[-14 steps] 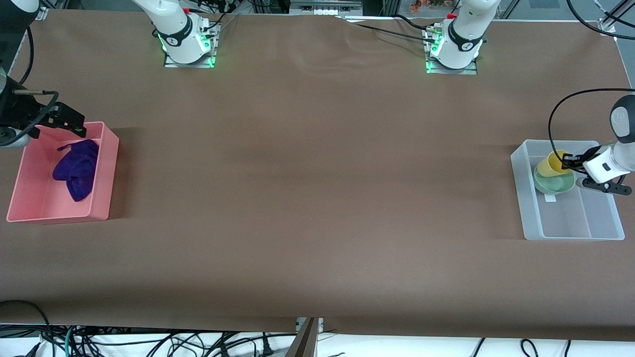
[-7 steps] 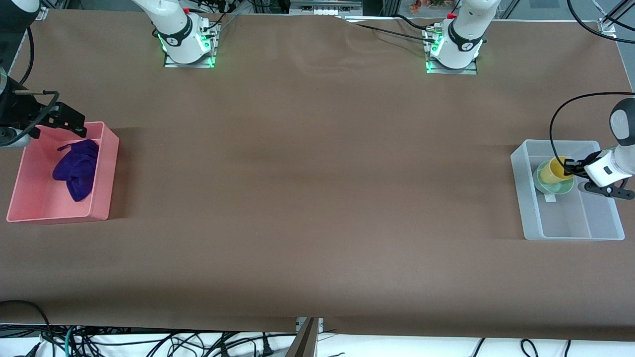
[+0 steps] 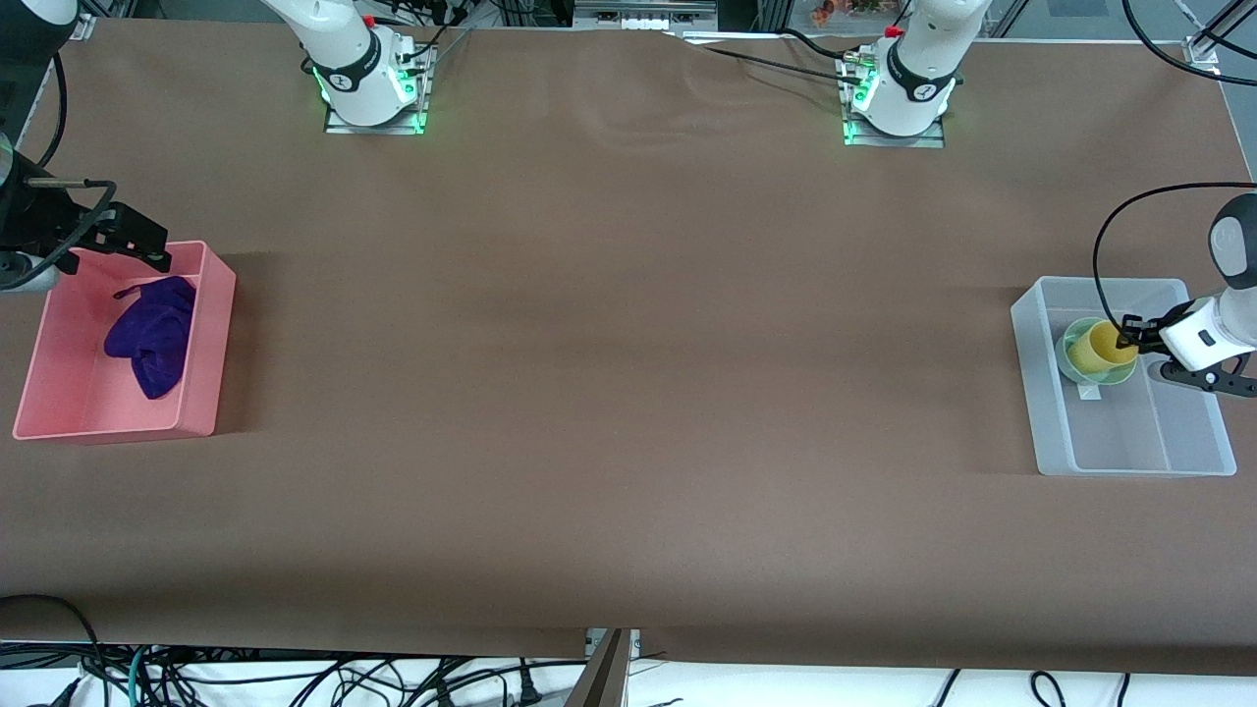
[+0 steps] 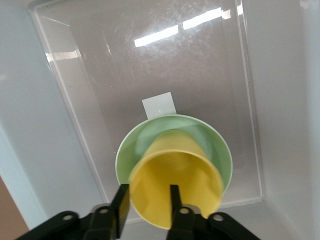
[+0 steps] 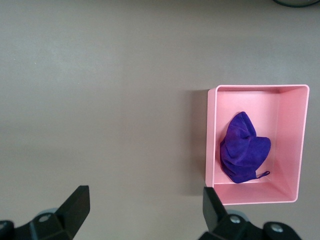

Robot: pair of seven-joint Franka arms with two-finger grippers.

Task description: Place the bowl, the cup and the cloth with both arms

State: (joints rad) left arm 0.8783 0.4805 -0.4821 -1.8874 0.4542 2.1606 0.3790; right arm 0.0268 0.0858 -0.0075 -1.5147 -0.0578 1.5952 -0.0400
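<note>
While cup [image 4: 175, 186] sits in bowl [image 4: 174, 150], its rim is being released by left gripper [image 4: 146, 206] fingers [image 4: 121, 206]; right gripper [image 5: 145, 205] fingers [image 5: 76, 206] held apart over table [image 5: 100, 90].

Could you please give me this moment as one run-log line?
left gripper: opening at cup rim, in bowl, clear bin | right gripper: open, over pink bin | cloth: in pink bin

The cup [image 3: 1100, 344] sits in the bowl [image 3: 1093, 371] inside one bin [image 3: 1129, 462]; the cloth [image 3: 152, 334] lies in another [image 3: 118, 417].
</note>
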